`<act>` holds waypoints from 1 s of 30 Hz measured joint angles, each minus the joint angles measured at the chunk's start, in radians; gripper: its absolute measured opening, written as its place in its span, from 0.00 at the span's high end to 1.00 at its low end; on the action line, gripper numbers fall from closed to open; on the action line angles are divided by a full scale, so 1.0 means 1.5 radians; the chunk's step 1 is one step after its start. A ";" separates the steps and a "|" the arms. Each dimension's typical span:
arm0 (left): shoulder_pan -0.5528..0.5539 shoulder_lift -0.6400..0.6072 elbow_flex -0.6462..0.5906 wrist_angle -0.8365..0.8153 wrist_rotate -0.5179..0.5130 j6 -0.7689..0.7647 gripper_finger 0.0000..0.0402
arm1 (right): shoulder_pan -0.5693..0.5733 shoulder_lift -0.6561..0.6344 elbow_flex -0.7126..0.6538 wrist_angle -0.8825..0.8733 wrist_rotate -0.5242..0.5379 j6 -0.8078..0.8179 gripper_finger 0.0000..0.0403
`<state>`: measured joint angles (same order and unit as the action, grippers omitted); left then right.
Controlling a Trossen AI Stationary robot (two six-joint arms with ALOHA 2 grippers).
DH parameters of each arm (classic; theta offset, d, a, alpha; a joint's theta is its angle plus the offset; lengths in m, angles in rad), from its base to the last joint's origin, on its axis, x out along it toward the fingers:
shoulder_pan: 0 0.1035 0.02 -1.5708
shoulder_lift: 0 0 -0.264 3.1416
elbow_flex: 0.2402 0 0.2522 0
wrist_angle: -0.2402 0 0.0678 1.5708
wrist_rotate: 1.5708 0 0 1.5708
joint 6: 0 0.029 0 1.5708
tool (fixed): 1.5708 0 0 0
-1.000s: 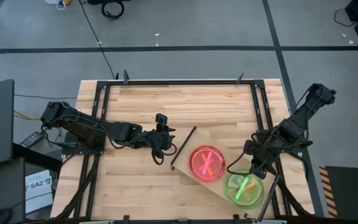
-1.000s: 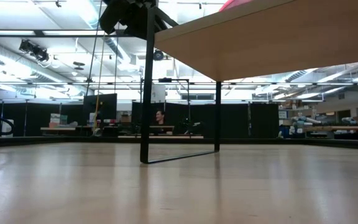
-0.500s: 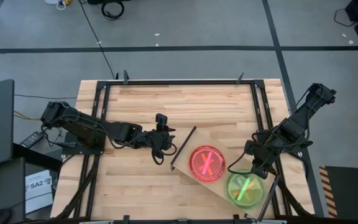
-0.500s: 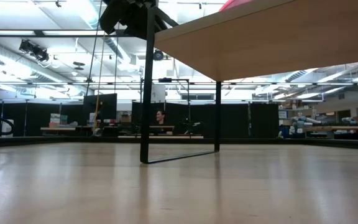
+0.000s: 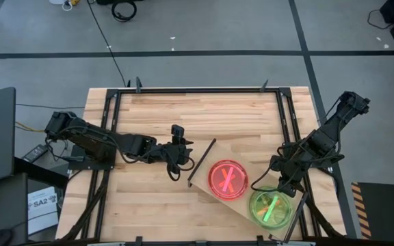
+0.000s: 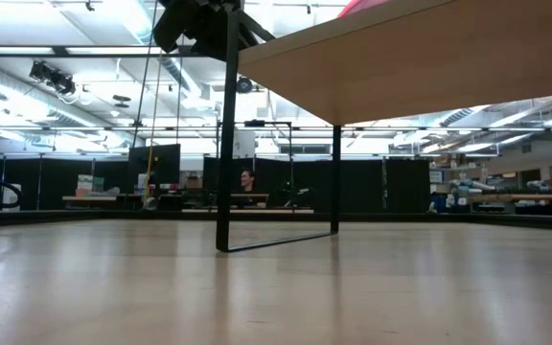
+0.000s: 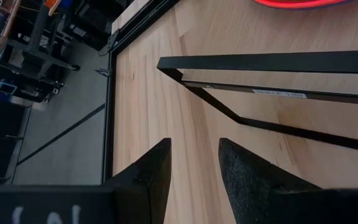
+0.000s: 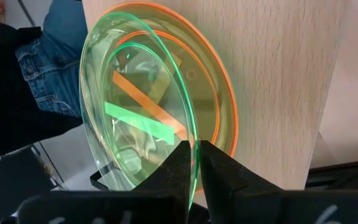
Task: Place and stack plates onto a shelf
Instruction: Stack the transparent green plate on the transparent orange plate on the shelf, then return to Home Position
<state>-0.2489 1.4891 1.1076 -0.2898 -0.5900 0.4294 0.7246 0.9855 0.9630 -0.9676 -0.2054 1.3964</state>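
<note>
Right wrist view: right gripper (image 8: 196,163) fingers sitting narrowly apart around the green plate (image 8: 135,124) rim, over an orange plate (image 8: 219,99) on the shelf (image 8: 278,74).
High view: pink plate (image 5: 228,180) lying beside them on the shelf; left gripper (image 5: 175,164) waiting past its edge, fingers apart, empty.

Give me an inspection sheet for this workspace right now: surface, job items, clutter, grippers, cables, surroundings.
Surface: plank tabletop, mostly bare.
Job's things: shelf set at an angle; pink plate on it; green plate lying over an orange plate at the shelf's end.
Clutter: nothing seen.
Grippers: right gripper pinching the green plate's rim; left gripper open, empty, beside the shelf leg.
Cables: black cable across the floor.
Surroundings: grey floor, dark tape lines; a person in jeans beyond the shelf's end.
</note>
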 joint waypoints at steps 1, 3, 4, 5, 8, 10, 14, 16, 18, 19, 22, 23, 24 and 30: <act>0.000 0.000 0.000 0.000 0.000 0.000 0.65 | 0.000 0.000 0.000 0.000 0.000 0.003 0.89; 0.000 0.000 0.000 0.000 0.000 0.000 0.65 | 0.000 0.000 0.000 0.000 0.000 0.014 0.88; 0.000 0.000 0.000 0.000 0.000 0.000 0.65 | 0.000 0.000 0.000 -0.001 0.000 0.017 0.88; 0.000 0.000 0.000 0.000 0.000 0.000 0.65 | 0.000 0.000 0.000 -0.001 0.000 0.017 0.87; 0.000 0.000 0.000 0.000 0.000 0.000 0.65 | 0.000 0.000 0.000 -0.003 0.001 0.017 0.84; 0.000 0.000 0.000 0.000 0.000 0.000 0.65 | 0.000 0.000 0.000 -0.011 0.002 0.018 0.82; 0.000 0.000 0.000 0.000 0.000 0.000 0.65 | 0.000 0.000 0.000 -0.028 0.002 0.032 0.76; 0.000 0.000 0.000 0.000 0.000 0.000 0.65 | 0.000 0.000 0.000 -0.029 0.002 0.034 0.73; 0.000 0.000 0.000 0.000 0.000 0.000 0.65 | 0.000 0.000 0.000 -0.029 0.002 0.034 0.71; 0.000 0.000 0.000 0.000 0.000 0.000 0.65 | 0.000 0.000 0.000 -0.029 0.002 0.034 0.70; 0.000 0.000 0.000 0.000 0.000 0.000 0.65 | 0.000 0.000 0.000 -0.029 0.002 0.033 0.69; 0.000 0.000 0.000 0.000 0.000 0.000 0.65 | 0.000 0.000 0.000 -0.029 0.002 0.033 0.69; 0.000 0.000 0.000 0.000 0.000 0.000 0.65 | 0.000 0.000 0.000 -0.029 0.002 0.033 0.69; 0.000 0.000 0.000 0.000 0.000 0.000 0.65 | 0.000 0.000 0.000 -0.029 0.002 0.026 0.69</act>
<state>-0.2489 1.4891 1.1076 -0.2899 -0.5901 0.4294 0.7246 0.9859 0.9630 -1.0107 -0.2031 1.4351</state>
